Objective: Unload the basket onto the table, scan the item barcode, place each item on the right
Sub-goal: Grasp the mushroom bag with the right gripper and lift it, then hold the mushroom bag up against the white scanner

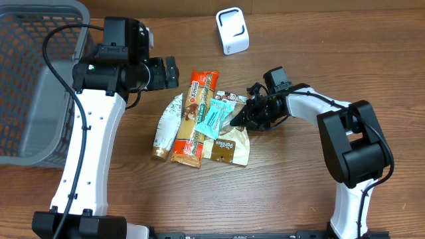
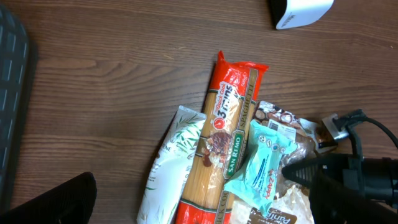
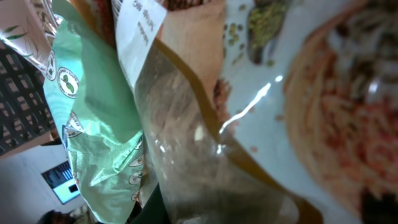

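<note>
Teal packet, judged light, limp and slippery, wants an edge pinch; right gripper sits at its right edge, closure unclear.

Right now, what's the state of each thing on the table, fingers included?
teal packet: lying atop the pasta packet and brown bag
pasta packet: flat, partly under the teal packet
white pouch: flat, beside the pasta packet
brown bag: flat, partly under the teal packet
scanner: upright, apart from the packets
basket: upright, left of the packets
left fingers: open, holding nothing
right fingers: down at the teal packet's edge, grip unclear
</note>
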### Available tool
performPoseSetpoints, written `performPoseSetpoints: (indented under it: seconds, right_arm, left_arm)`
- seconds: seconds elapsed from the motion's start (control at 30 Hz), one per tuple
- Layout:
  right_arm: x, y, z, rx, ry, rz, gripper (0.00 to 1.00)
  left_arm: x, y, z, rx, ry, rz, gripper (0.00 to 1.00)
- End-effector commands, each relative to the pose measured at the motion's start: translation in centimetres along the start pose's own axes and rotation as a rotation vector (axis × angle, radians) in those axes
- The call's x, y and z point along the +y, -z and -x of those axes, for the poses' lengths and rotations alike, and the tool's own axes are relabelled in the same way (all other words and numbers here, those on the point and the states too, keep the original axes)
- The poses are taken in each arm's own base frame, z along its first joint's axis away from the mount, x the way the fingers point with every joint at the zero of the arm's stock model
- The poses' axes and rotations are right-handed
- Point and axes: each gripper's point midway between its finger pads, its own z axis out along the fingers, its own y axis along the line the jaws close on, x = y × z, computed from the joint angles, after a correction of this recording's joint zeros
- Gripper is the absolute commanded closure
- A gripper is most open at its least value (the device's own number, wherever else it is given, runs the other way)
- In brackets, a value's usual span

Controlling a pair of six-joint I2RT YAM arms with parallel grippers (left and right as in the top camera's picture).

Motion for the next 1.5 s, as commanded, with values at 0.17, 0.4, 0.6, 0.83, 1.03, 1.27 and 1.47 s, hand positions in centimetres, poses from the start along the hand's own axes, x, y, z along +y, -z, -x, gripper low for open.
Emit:
performPoseSetpoints:
  seconds: [0.17,0.4,0.6,0.83,1.03,1.27,1.47]
  right_arm:
    - [-1.2,6.0,0.5,-0.078,0.063,-0.089,0.96]
    - [1.2,12.9,-1.2,-0.129,0.226,-0.317,0.96]
    - [8.5,15.4,-2.7,-0.147,0.474,-0.175,0.96]
    - [16.5,19.7,-5.0,-0.25,0.719,0.007,0.96]
    - [20.1,23.5,-7.7,-0.364,0.84,0.025,0.96]
    - [21.6,25.9,-9.4,-0.454,0.849,0.013,0.97]
    - [19.8,27.2,-5.3,-0.606,0.672,-0.196,0.97]
  left_arm:
    - [-0.2,0.9,0.6,-0.031,-0.019,-0.005,0.0]
    - [-0.2,0.9,0.6,-0.031,-0.02,-0.005,0.0]
    - [-0.2,0.9,0.6,-0.031,-0.02,-0.005,0.0]
    - [-0.2,0.9,0.6,-0.031,-0.019,-0.005,0.0]
    - [-0.2,0.9,0.6,-0.031,-0.02,-0.005,0.0]
    - [-0.2,0.9,0.6,-0.031,-0.02,-0.005,0.0]
    - [-0.2,0.9,0.6,-0.031,-0.02,-0.005,0.0]
